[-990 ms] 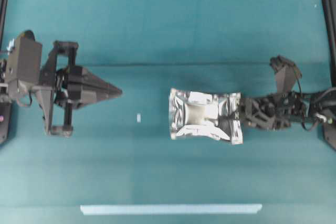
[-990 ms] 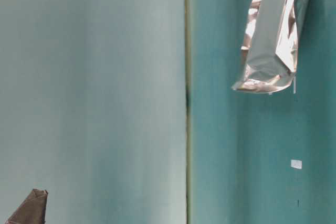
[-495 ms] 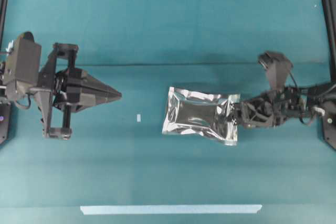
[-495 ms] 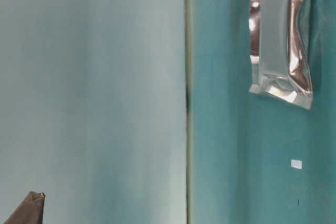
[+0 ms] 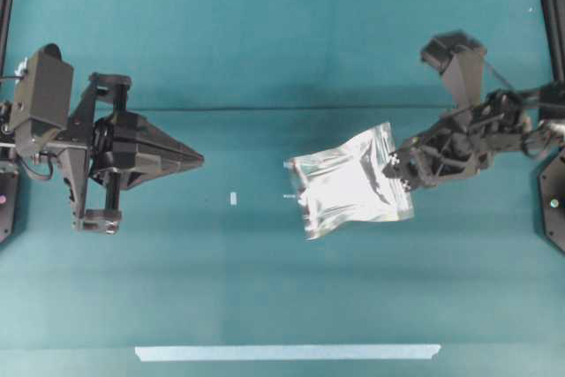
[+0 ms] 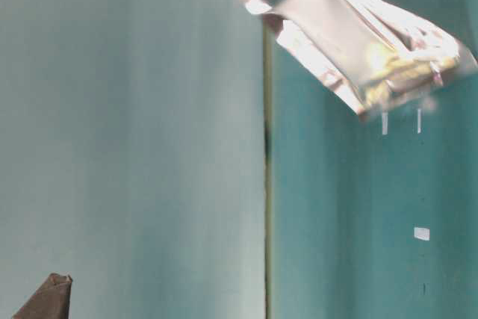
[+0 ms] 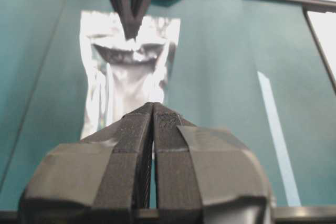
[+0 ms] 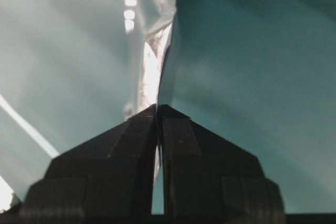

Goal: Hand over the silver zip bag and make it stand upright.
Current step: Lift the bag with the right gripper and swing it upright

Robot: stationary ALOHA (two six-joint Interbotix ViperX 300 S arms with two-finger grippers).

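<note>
Right gripper [image 5: 395,171] pinches one silver zip bag [image 5: 349,183].

Low in the left corner you see only the dark pointed tip of the left gripper [image 6: 46,298], its fingers pressed together. Far above it and off to its right, the silver zip bag [image 6: 351,39] hangs tilted and blurred across the top edge. A tiny white marker [image 6: 422,234] lies on the teal table [image 6: 351,244], well right of the tip and slightly higher.
</note>
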